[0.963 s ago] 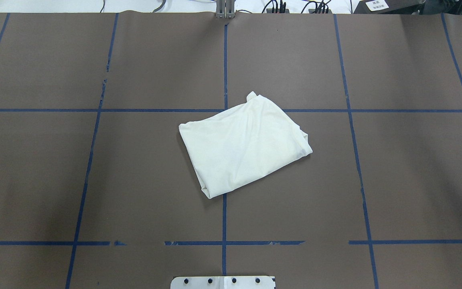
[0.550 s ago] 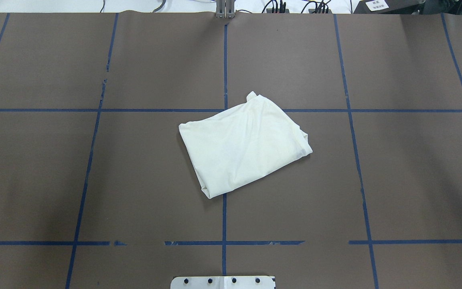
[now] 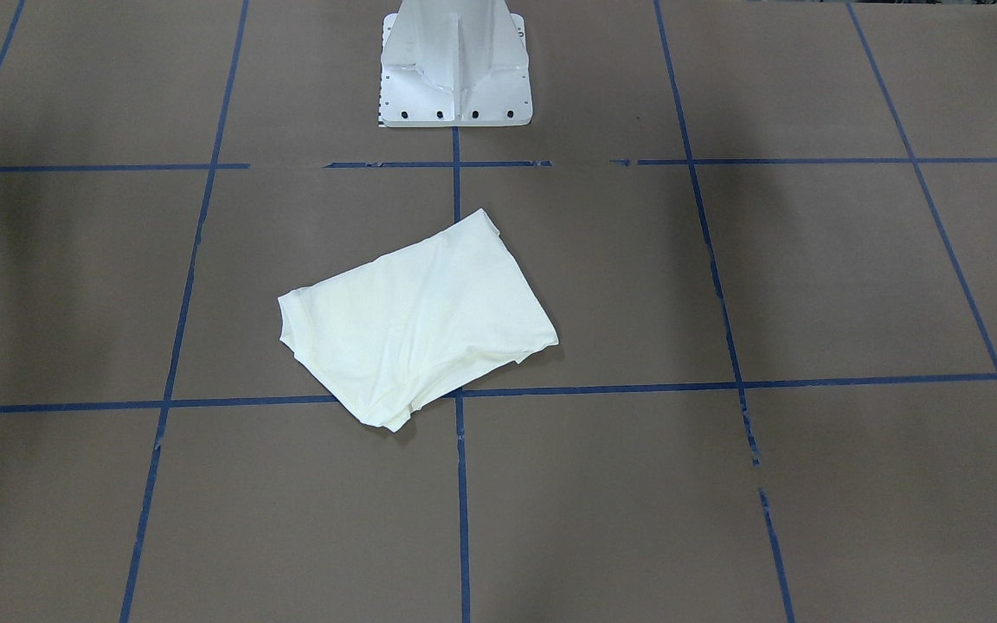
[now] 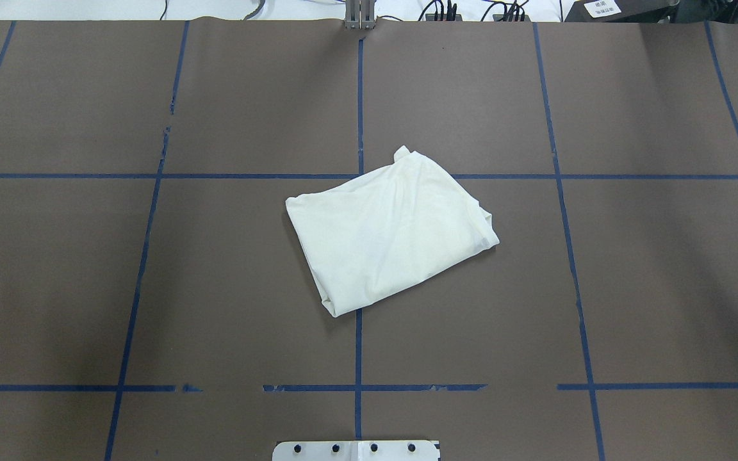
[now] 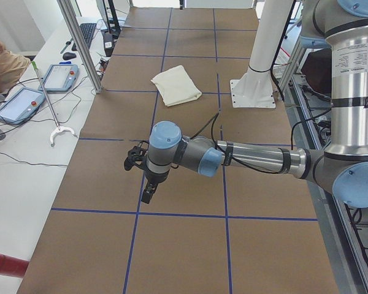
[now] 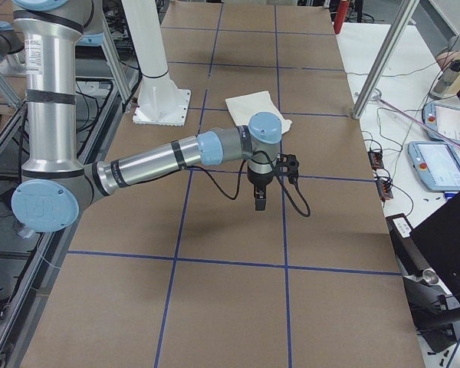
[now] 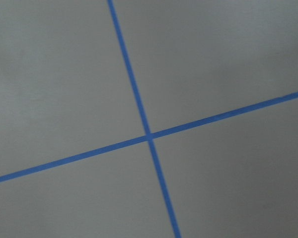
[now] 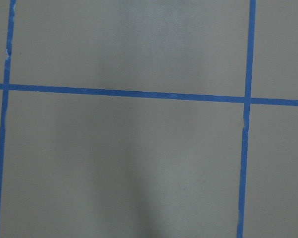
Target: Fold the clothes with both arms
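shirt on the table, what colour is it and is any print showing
The shirt is plain cream-white, no print visible; the overhead view shows it best.

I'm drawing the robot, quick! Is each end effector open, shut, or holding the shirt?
Left end effector: cannot tell open or shut; not on the shirt.
Right end effector: cannot tell either; also away from the shirt.

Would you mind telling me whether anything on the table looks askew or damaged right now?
The folded T-shirt lies rotated against the blue tape grid, not square to it, with a small flap poking out at its far corner. The tape line nearest the robot's base has gaps. Nothing else stands out.
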`<state>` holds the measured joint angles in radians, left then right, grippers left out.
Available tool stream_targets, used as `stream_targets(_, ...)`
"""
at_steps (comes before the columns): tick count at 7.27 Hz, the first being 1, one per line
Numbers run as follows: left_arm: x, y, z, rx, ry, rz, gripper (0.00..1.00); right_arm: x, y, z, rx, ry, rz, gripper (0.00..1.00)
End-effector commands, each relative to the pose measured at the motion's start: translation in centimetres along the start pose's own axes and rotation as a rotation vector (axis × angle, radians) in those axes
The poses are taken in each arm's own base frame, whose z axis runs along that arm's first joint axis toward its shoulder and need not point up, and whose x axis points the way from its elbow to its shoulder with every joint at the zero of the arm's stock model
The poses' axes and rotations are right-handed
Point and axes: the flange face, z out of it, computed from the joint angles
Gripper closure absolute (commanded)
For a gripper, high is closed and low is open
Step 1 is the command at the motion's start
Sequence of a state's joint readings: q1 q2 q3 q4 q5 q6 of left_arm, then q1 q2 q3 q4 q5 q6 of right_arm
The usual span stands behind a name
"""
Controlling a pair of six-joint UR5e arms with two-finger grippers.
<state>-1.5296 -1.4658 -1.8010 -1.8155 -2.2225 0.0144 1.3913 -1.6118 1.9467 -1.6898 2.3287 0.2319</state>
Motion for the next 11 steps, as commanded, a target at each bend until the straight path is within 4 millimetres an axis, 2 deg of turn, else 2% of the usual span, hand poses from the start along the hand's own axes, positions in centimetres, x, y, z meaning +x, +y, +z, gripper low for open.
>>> stream_targets(1, 2.2, 1.0, -2.6, 0.035, 0.014, 0.030, 0.00, 0.0, 0.2, 0.2, -0.011, -0.019, 0.007, 0.00)
stream_targets(6, 3.2, 1.0, -3.0, 0.042, 0.082, 0.036, 0.00, -0.2, 0.2, 0.1, -0.008, -0.031, 0.002, 0.00)
stream_targets(8, 3.9, 0.7, -4.0, 0.062, 0.081, 0.052, 0.00, 0.1, 0.3, 0.4, -0.014, -0.030, 0.009, 0.00)
stream_targets(10, 3.4, 1.8, -3.3, 0.043, 0.078, 0.039, 0.00, 0.3, 0.3, 0.6, -0.018, -0.026, 0.012, 0.00)
stream_targets(11, 3.6, 1.7, -3.6, 0.052, 0.078, 0.047, 0.00, 0.4, 0.1, 0.8, -0.020, -0.024, 0.014, 0.00)
